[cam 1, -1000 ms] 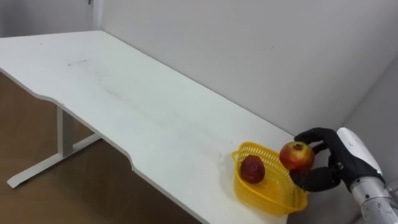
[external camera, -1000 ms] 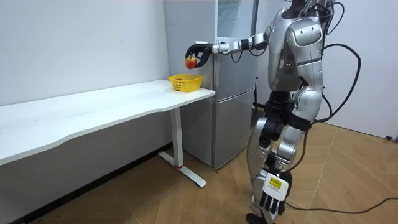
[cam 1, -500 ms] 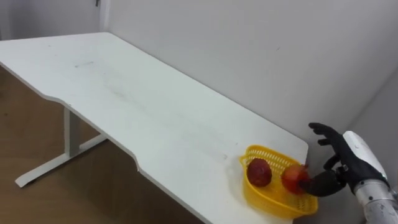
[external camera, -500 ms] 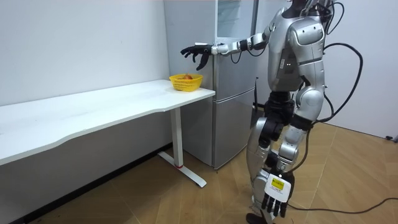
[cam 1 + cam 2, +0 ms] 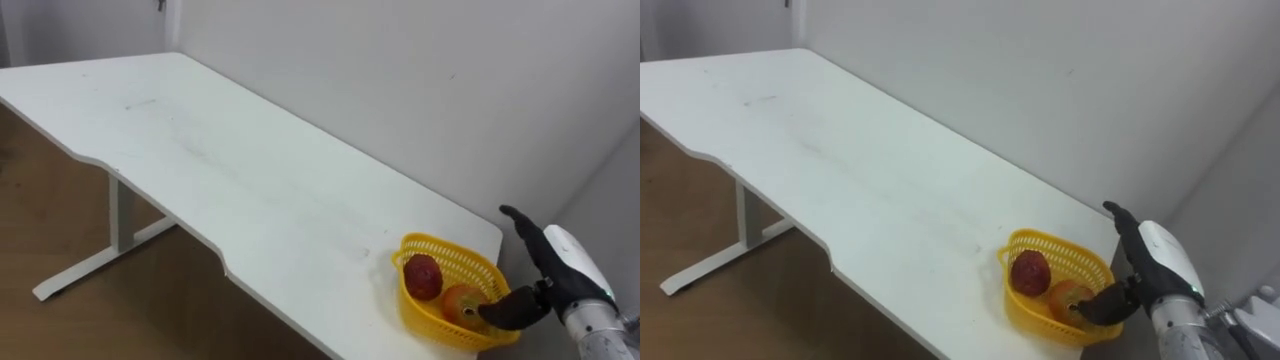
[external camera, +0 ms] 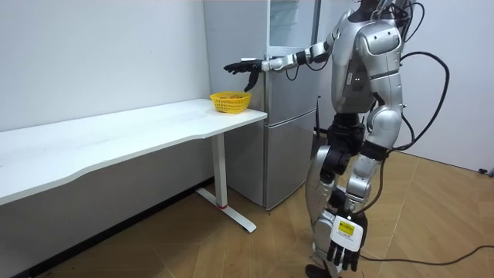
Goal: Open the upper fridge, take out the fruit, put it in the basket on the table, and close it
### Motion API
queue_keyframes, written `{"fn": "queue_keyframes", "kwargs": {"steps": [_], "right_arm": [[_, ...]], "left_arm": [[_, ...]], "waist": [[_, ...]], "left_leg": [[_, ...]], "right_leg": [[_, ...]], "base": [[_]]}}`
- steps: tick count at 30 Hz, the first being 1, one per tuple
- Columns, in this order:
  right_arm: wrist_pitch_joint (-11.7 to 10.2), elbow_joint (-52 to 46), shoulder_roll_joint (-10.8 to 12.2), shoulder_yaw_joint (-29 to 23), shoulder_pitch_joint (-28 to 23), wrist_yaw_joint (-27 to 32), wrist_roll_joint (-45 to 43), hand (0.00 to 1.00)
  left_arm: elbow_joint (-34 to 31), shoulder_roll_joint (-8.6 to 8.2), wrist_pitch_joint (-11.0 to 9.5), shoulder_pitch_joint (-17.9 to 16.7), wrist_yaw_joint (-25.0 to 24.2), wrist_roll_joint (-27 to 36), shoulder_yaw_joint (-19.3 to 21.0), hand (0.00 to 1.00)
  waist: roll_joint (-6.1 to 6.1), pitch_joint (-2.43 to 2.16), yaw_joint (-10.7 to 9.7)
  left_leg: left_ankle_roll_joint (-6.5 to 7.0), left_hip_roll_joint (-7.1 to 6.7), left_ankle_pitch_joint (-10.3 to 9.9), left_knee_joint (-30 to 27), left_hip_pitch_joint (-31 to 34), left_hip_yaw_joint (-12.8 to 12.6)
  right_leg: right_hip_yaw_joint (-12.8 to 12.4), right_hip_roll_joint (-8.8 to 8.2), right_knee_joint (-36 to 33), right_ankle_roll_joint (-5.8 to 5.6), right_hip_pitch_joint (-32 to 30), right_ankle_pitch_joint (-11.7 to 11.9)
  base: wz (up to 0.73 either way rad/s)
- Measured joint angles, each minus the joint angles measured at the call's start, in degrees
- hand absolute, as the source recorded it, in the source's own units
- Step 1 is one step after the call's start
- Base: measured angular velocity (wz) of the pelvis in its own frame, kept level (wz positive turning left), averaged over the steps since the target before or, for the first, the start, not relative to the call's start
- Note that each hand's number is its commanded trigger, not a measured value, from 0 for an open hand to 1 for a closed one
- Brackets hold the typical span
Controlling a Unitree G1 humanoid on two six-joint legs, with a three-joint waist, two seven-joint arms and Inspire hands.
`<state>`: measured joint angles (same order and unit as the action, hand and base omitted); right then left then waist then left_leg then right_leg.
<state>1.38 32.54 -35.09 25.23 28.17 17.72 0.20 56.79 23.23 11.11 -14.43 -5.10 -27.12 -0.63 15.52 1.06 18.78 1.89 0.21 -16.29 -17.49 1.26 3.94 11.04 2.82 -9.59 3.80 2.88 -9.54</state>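
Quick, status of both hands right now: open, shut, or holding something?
Right hand: open, holding nothing, by the yellow basket.
Left hand: hangs low beside the legs; open, holding nothing.

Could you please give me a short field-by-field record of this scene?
Surface: white table
Container: yellow basket at the table's far right end
Contents: dark red fruit and orange-red fruit, side by side inside
Right hand: open, at the basket's right rim, holding nothing
Left hand: hangs at the robot's side
Backdrop: fridge beside the table's end
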Motion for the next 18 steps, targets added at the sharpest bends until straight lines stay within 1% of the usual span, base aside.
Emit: {"fn": "queue_keyframes", "kwargs": {"steps": [1, 2, 3, 4, 5, 6, 8, 9, 12, 13, 15, 16, 17, 18], "right_arm": [[0.0, -0.2, 0.0, 0.0, 0.0, -0.2, 0.1, 0.00], [0.1, -0.4, 0.0, 0.0, 0.0, -0.3, 0.0, 0.00], [0.2, -1.1, 0.0, 0.0, 0.0, -0.3, 0.2, 0.00], [0.4, -1.9, 0.0, 0.0, 0.0, -0.3, 0.5, 0.00], [0.8, -3.5, 0.0, 0.0, 0.0, -0.3, 1.6, 0.00], [0.8, -4.7, 0.0, 0.0, 0.0, -0.3, 2.2, 0.00], [0.8, -5.5, 0.0, 0.0, 0.0, -0.3, 3.2, 0.00], [1.0, -6.2, 0.0, -0.1, 0.0, -0.3, 4.5, 0.00], [1.1, -7.9, 0.0, -0.3, 0.0, -0.1, 5.9, 0.00], [1.1, -9.2, 0.0, -0.3, 0.0, -0.1, 6.6, 0.00], [0.8, -11.4, 0.0, -0.3, 0.0, -0.1, 6.5, 0.00], [0.6, -12.0, 0.0, -0.5, -0.1, -0.2, 6.5, 0.00], [0.6, -13.7, 0.0, -1.5, -0.2, -0.2, 6.5, 0.00], [0.6, -15.3, 0.0, -2.9, -0.2, -0.2, 6.4, 0.00]], "left_arm": [[0.0, 0.01, 0.1, -0.1, 0.0, 0.0, -0.1, 0.00], [0.0, 0.01, 0.2, -0.1, 0.0, 0.0, -0.1, 0.00], [0.0, 0.00, 0.2, -0.3, 0.0, 0.0, -0.1, 0.00], [0.0, -0.03, 0.2, -0.5, 0.1, 0.1, -0.1, 0.00], [0.0, -0.11, 0.3, -1.0, 0.3, 0.1, -0.1, 0.00], [0.0, -0.31, 0.5, -1.3, 0.7, 0.2, -0.1, 0.00], [0.0, -0.50, 0.5, -1.7, 1.1, 0.4, 0.0, 0.00], [0.0, -0.74, 0.5, -2.1, 1.3, 0.5, 0.4, 0.00], [0.1, -1.19, 0.2, -3.1, 2.2, 0.4, 0.6, 0.00], [0.0, -1.51, 0.1, -3.3, 2.2, 0.4, 0.6, 0.00], [-0.1, -2.41, 0.0, -4.1, 2.1, 0.3, 0.7, 0.00], [-0.3, -2.70, -0.1, -4.3, 2.1, 0.3, 1.0, 0.00], [-0.7, -3.39, -0.3, -4.7, 2.0, 0.1, 2.0, 0.00], [-0.7, -4.26, -0.4, -4.8, 1.9, 0.0, 3.2, 0.00]], "waist": [[0.01, -0.01, 0.0], [0.31, -0.25, -0.2], [0.04, -0.10, -0.5], [0.20, -0.25, -0.8], [0.08, -0.30, -1.5], [-0.03, -0.33, -1.7], [-0.15, -0.41, -1.8], [-0.42, -0.33, -1.9], [-0.52, -0.42, -2.7], [-0.72, -0.29, -2.7], [-1.40, -0.31, -2.8], [-1.57, -0.39, -2.8], [-1.97, -0.44, -3.1], [-2.52, -0.60, -3.2]], "left_leg": [[0.01, -0.01, 0.0, 0.0, 0.0, 0.0], [0.00, -0.01, 0.0, 0.0, 0.0, 0.0], [-0.02, -0.02, 0.1, 0.0, 0.0, 0.0], [-0.02, -0.04, 0.1, 0.0, 0.0, 0.0], [-0.01, -0.05, 0.2, 0.0, -0.1, 0.0], [-0.03, 0.00, 0.2, 0.1, -0.5, -0.4], [-0.07, 0.02, 0.2, 0.4, -1.3, -0.4], [-0.09, 0.04, 0.3, 0.9, -2.1, -0.6], [-0.12, -0.04, 0.3, 1.3, -3.2, -0.5], [-0.12, 0.01, 0.3, 1.4, -3.7, -0.8], [-0.13, 0.04, 0.3, 2.1, -4.8, -1.0], [-0.13, 0.05, 0.3, 2.1, -4.9, -1.1], [-0.14, 0.05, 0.3, 2.2, -4.9, -1.2], [-0.14, 0.04, 0.3, 2.5, -4.9, -1.5]], "right_leg": [[0.0, -0.01, 0.0, 0.00, 0.0, 0.0], [0.0, -0.01, 0.0, 0.00, 0.0, 0.0], [-0.2, -0.01, 0.1, 0.00, 0.1, 0.0], [-0.3, -0.01, 0.1, 0.00, 0.1, 0.0], [-0.6, -0.01, 0.0, 0.00, 0.1, 0.0], [-1.5, 0.05, 0.0, 0.00, 0.3, 0.0], [-2.1, 0.12, 0.1, 0.00, 0.9, 0.0], [-2.4, 0.14, 0.2, 0.00, 1.4, 0.0], [-2.5, 0.13, 0.9, -0.01, 2.6, 0.0], [-2.8, 0.17, 1.0, -0.05, 2.9, 0.0], [-3.1, 0.22, 1.0, -0.06, 3.2, 0.0], [-3.2, 0.24, 1.0, -0.06, 3.2, 0.0], [-3.2, 0.24, 1.0, -0.06, 3.2, 0.0], [-3.2, 0.23, 1.0, -0.07, 3.3, 0.0]], "base": [[0.00], [0.00], [0.00], [0.00], [-0.07], [-0.12], [-0.16], [-0.12], [-0.02], [-0.08], [-0.12], [-0.09], [-0.09], [-0.11]]}}
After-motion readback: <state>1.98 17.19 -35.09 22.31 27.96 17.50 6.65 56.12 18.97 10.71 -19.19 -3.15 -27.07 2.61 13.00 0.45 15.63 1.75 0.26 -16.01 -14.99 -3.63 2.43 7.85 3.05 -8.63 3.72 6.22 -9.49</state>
